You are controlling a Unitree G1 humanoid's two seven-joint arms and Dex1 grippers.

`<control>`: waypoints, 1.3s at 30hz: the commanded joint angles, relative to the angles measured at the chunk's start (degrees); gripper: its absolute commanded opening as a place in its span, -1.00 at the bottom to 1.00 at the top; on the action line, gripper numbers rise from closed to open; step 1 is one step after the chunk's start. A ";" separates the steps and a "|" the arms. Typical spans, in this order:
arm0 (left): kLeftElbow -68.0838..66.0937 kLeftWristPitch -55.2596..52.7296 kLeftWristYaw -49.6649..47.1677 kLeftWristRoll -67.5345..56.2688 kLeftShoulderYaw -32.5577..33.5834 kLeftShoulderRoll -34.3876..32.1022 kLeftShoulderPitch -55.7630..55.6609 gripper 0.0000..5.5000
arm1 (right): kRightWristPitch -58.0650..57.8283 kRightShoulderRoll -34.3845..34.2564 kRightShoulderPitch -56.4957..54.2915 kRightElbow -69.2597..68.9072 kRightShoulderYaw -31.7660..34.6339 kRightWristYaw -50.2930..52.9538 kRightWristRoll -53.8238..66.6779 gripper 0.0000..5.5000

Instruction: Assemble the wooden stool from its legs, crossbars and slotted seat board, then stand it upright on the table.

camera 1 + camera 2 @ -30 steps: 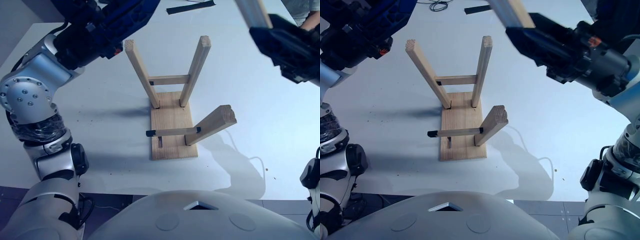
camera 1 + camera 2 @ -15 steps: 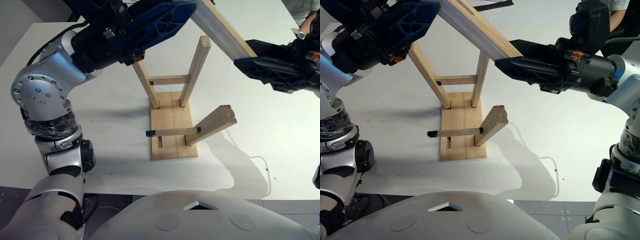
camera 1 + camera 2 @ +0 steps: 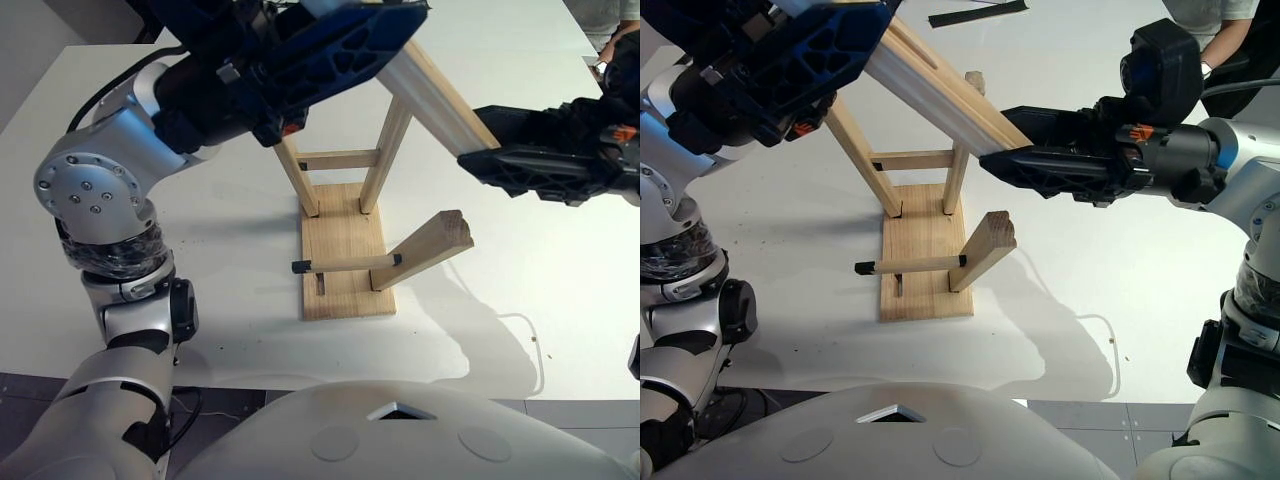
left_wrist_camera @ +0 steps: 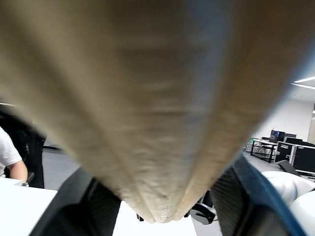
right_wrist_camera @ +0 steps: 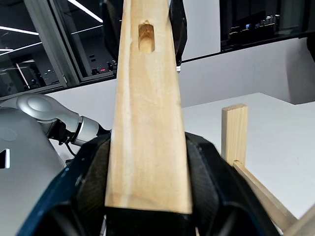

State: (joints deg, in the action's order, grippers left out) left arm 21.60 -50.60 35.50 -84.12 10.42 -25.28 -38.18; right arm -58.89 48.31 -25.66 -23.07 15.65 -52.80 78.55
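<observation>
**Both grippers clamping one loose leg over the half-built stool**

The blue-and-black left gripper [image 3: 395, 35] and the black right gripper [image 3: 478, 160] are each closed on the loose pale square-section wooden leg [image 3: 440, 100], one at each end. The loose leg is hanging slanted in the air above the table, with its higher end in the left gripper and its lower end in the right gripper. In the right wrist view, dark fingers [image 5: 206, 172] are pressing both sides of the loose leg, and an oval mortise hole [image 5: 146, 37] is showing on its face. In the left wrist view it is sitting blurred and close up between dark fingers [image 4: 98, 206].

Below, the flat rectangular light-wood seat board [image 3: 345, 230] is lying on the white table [image 3: 180, 230]. Two upright wooden legs, the left one [image 3: 290, 155] and the right one [image 3: 390, 140], are standing at the board's far end. A thin far crossbar [image 3: 340, 159] is joining them. A third leg [image 3: 425, 248] is leaning out to the right from the board's near right side. A near crossbar [image 3: 345, 264] is sticking out of it toward the left, its black-tipped end free over the board. A black strip [image 3: 975, 13] is lying on the far side of the table.
</observation>
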 commanded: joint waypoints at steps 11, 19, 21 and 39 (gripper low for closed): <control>0.81 -0.08 6.65 5.55 -2.86 -3.97 5.41 -0.25 | 0.80 1.90 0.20 -0.37 -2.19 -1.25 -4.70 -0.25; -1.17 2.04 6.27 7.92 -2.56 -3.57 5.06 -0.25 | 2.08 1.01 -0.11 0.11 -3.64 0.79 -9.06 -0.03; -3.09 2.79 5.29 7.93 -1.22 -3.13 3.30 -0.25 | 2.43 0.72 -0.13 0.72 -3.84 1.52 -10.06 0.07; -5.25 -0.99 27.14 19.08 13.60 -36.19 11.08 -0.25 | 5.05 7.10 31.97 -4.01 18.36 -5.03 -19.67 0.76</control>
State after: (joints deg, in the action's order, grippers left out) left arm 14.11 -50.72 57.75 -66.17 22.14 -57.31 -31.11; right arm -54.30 54.57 0.07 -24.00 30.14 -56.06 60.34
